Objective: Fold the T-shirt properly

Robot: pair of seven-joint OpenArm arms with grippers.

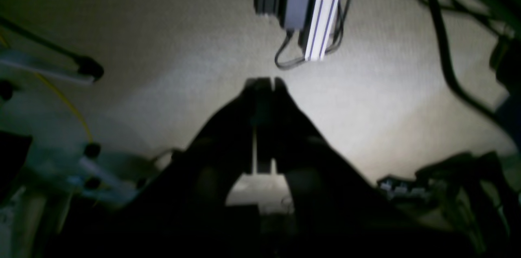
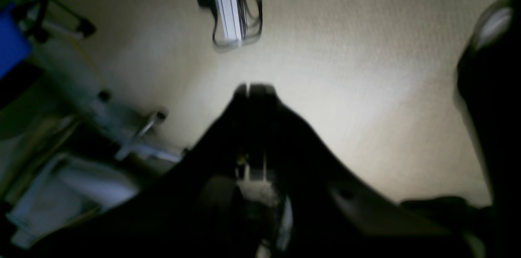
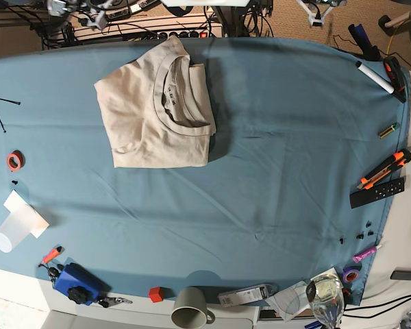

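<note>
T-shirt (image 3: 157, 113) lies folded into a compact beige rectangle on the far left part of the table (image 3: 281, 137) in the base view, collar up and facing the far edge, a small label inside the neck. The blue-teal cloth covers the table around it. Along the right edge sit a marker (image 3: 375, 77), an orange utility knife (image 3: 385, 168) and a black remote (image 3: 377, 192). At the left edge are a roll of red tape (image 3: 14, 161) and a clear plastic cup (image 3: 17, 229); at the near edge, a grey mug (image 3: 190, 308). Both grippers show partly at the far edge of this view.

From the left wrist camera, the left gripper (image 1: 264, 84) is dark and blurred, its jaws pressed together on nothing, above pale carpet.

From the right wrist camera, the right gripper (image 2: 254, 88) likewise has its jaws together and empty over the carpet.
</note>
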